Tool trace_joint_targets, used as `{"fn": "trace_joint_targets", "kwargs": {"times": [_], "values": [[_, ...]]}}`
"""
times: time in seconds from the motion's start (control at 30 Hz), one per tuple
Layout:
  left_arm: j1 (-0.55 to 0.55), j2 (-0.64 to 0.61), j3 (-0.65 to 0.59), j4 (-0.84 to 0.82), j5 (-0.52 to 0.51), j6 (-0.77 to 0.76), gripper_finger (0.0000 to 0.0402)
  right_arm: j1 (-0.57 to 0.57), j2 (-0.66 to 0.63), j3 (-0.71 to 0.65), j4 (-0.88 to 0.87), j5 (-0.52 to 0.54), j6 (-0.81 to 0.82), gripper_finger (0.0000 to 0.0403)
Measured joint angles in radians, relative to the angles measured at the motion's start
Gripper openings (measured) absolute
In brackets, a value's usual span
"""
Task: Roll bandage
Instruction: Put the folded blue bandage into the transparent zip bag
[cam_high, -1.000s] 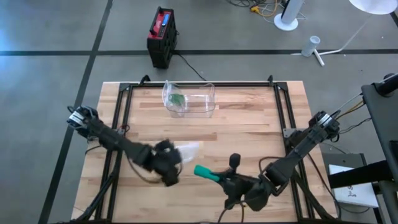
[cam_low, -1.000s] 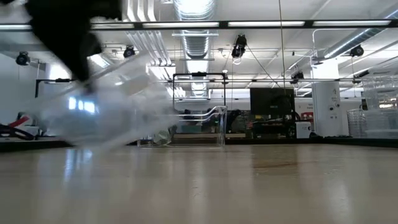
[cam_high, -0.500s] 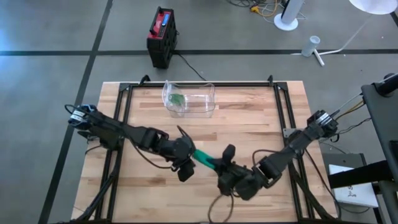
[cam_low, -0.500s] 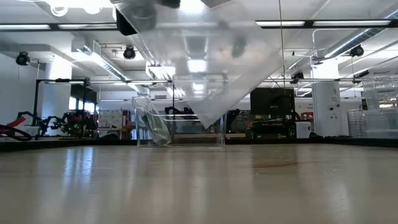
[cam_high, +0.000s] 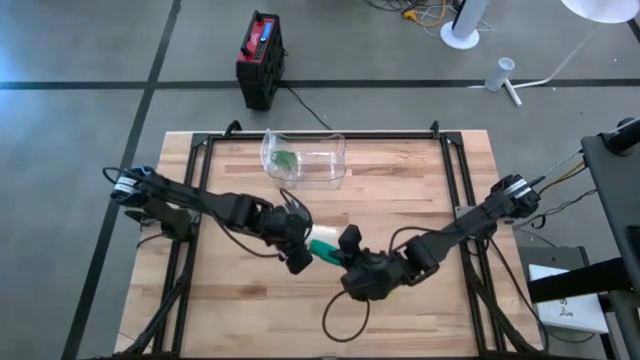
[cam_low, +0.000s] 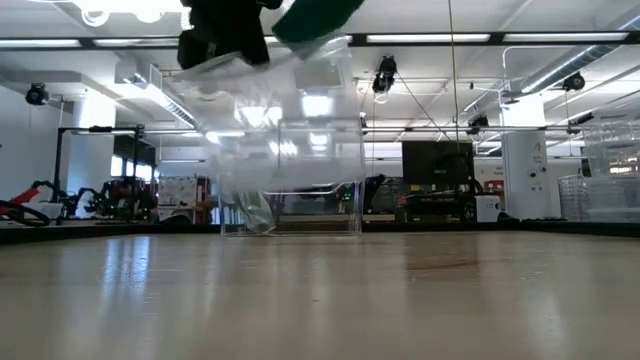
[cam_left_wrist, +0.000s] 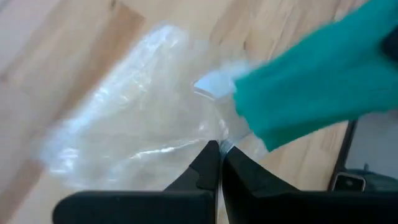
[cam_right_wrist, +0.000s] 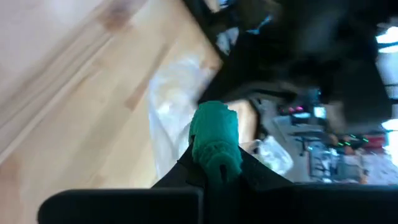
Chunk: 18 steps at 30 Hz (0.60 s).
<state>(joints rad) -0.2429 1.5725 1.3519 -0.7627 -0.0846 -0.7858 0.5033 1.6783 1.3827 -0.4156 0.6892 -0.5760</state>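
Both arms reach to mid-bench. Left gripper is clamped on a clear plastic bag; right gripper is closed around the green bandage roll, held above the bench. The left wrist view shows the roll's end at the bag's mouth. A clear container sits at the bench's far edge.

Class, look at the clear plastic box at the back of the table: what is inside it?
Inside the clear box lies one small green thing, near its left end. The rest looks bare. What the green thing is cannot be told, and glare on the walls hides some of the floor.
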Motion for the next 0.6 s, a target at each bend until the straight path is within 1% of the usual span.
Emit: {"fn": "trace_joint_targets", "kwargs": {"times": [0.1, 0.2, 0.27, 0.37, 0.43, 0.5, 0.6], "values": [[0.02, 0.0, 0.027, -0.007, -0.012, 0.03, 0.0, -0.016, 0.0, 0.0, -0.048, -0.057, 0.01, 0.0013], [0.035, 0.0, 0.05, -0.008, -0.02, 0.06, 0.0, -0.032, 0.0, 0.0, -0.086, -0.08, 0.016, 0.0013], [0.041, 0.0, 0.061, -0.013, -0.029, 0.069, 0.0, -0.039, 0.0, 0.0, -0.097, -0.07, 0.018, 0.0013], [0.046, -0.001, 0.077, -0.01, -0.03, 0.078, 0.0, -0.051, 0.0, 0.0, -0.096, 0.004, 0.015, 0.0013], [0.055, -0.002, 0.077, -0.013, -0.037, 0.088, 0.0, -0.058, 0.0, 0.005, -0.103, 0.026, 0.017, 0.0013], [0.07, -0.002, 0.076, -0.029, -0.045, 0.096, 0.0, -0.06, 0.0, 0.021, -0.104, -0.018, 0.016, 0.0013], [0.103, -0.002, 0.074, -0.074, -0.079, 0.105, 0.0, -0.05, -0.001, 0.061, -0.103, -0.144, 0.039, 0.0013]]}}
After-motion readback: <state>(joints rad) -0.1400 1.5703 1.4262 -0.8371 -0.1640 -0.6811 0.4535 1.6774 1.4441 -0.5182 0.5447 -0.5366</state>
